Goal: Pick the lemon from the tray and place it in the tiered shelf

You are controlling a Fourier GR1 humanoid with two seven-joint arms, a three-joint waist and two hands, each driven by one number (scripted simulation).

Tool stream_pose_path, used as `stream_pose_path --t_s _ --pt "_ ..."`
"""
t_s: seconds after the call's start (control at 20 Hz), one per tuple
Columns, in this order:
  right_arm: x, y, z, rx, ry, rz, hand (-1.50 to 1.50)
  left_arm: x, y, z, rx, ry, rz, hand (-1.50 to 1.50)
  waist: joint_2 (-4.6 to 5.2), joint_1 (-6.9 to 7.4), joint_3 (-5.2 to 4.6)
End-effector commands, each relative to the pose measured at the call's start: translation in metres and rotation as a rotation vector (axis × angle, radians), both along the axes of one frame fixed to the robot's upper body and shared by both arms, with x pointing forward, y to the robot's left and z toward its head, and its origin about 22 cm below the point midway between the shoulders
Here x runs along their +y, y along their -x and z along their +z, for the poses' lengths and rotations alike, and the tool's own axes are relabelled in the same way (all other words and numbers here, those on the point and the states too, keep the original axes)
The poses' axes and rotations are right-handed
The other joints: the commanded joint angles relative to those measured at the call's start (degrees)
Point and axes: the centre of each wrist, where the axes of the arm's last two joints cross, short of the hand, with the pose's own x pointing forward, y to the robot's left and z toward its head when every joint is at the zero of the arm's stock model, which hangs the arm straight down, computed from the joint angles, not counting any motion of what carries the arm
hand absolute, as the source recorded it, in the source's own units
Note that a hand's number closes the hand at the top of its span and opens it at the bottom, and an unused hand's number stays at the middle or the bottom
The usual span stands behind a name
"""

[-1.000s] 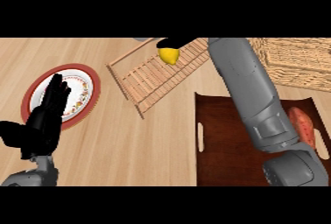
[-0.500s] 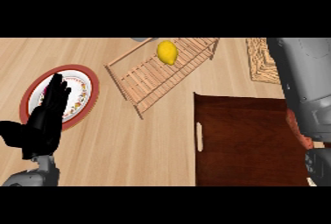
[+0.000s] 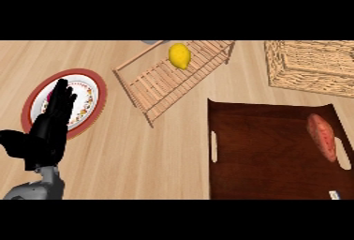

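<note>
While lemon (image 3: 180,55) lies on tiered shelf (image 3: 166,84), tray (image 3: 269,159) holds sweet potato (image 3: 323,137).

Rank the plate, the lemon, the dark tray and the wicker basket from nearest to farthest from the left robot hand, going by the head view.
1. Plate: directly under the left robot hand, at the view's left.
2. Lemon: on the slatted shelf, top centre.
3. Dark tray: right of centre.
4. Wicker basket: top right corner.
</note>
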Motion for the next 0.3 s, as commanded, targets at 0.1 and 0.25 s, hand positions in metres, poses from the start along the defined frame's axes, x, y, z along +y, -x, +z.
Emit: stream_pose_path --t_s 0.1,0.25 --pt "-0.055 0.018 0.006 -0.01 -0.028 0.055 -1.5 0.007 0.003 -0.002 0.004 0.002 0.004 0.0 -0.01 0.19 0.0" --pt "-0.047 0.014 -0.012 -0.015 -0.007 0.063 -1.5 -0.013 -0.002 0.0 -0.001 0.01 -0.015 0.0 0.1 0.38 0.02"
